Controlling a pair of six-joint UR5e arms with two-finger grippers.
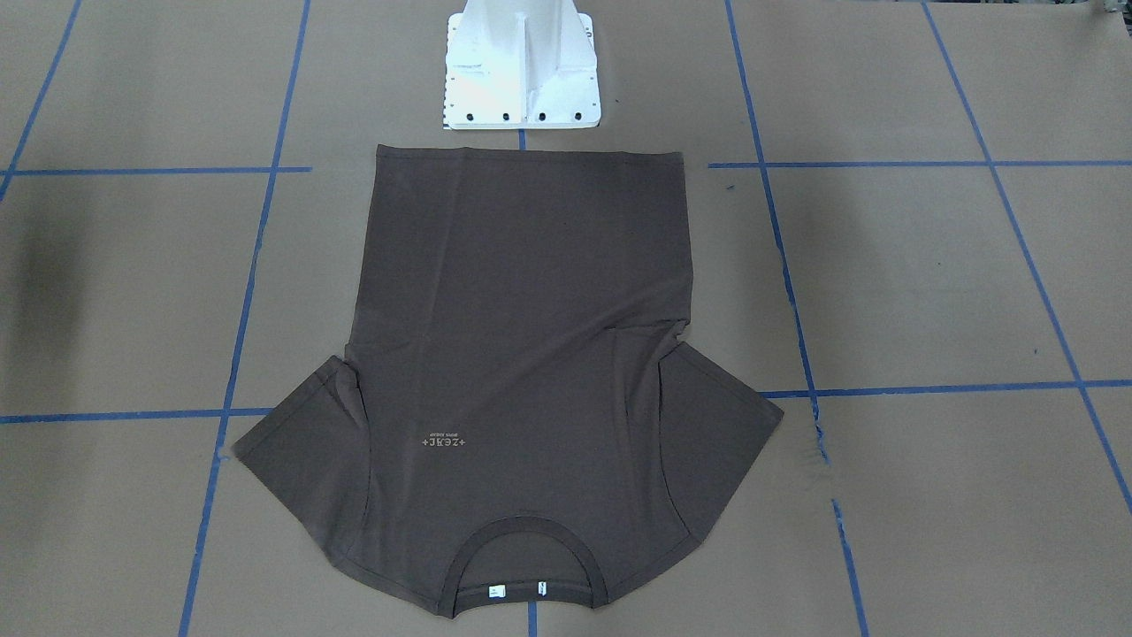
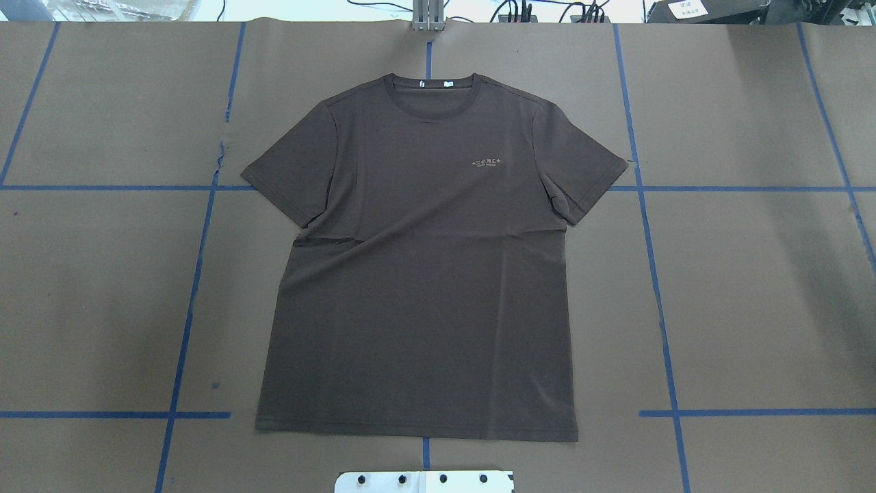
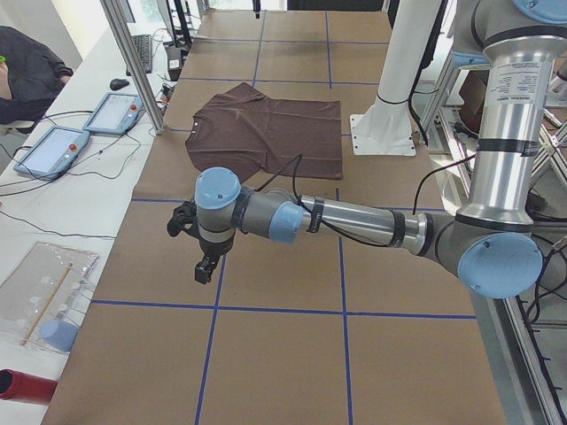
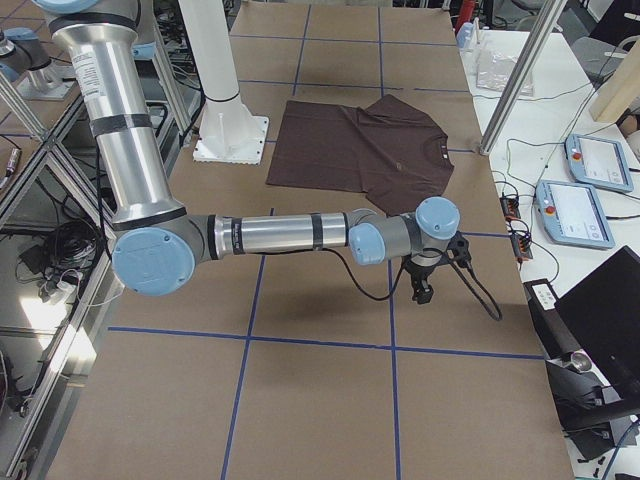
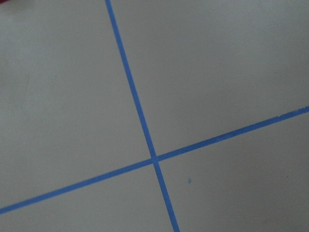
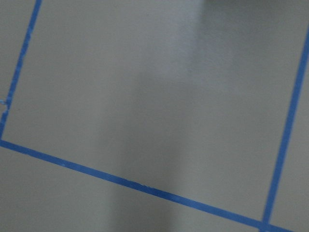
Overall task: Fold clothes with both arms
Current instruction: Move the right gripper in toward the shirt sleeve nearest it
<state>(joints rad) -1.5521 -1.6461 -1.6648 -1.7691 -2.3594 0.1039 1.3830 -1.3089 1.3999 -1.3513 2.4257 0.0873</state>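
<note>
So, nothing's folded yet as far as I can tell: the T-shirt (image 2: 417, 274) lies spread out flat and face up in the middle of the table (image 2: 753, 308), with the collar (image 2: 428, 85) pointing away from the robot and the hem (image 2: 417, 433) on the robot's side, just short of the white pedestal (image 1: 522, 71). Both sleeves are splayed out, and there's a soft crease (image 2: 328, 239) running across under the armpit on the robot's left. The left gripper (image 3: 205, 266) hangs over bare paper toward its own end of the table, well apart from the shirt, and the right gripper (image 4: 423, 292) does the same at the other end. Both are spread wide open, though they only show up in the side views, and the wrist cams see nothing but brown paper and blue tape lines (image 5: 145, 140). My read is this is the very start, so the next move calls for both arms to swing in and each pinch a matching bit of edge, a shoulder or a hem corner, off cloth that's lying dead flat on the paper. Room-wise there's loads of open paper on both sides of the shirt; the tight spots are the pedestal by the hem and the table's far edge beyond the collar.
</note>
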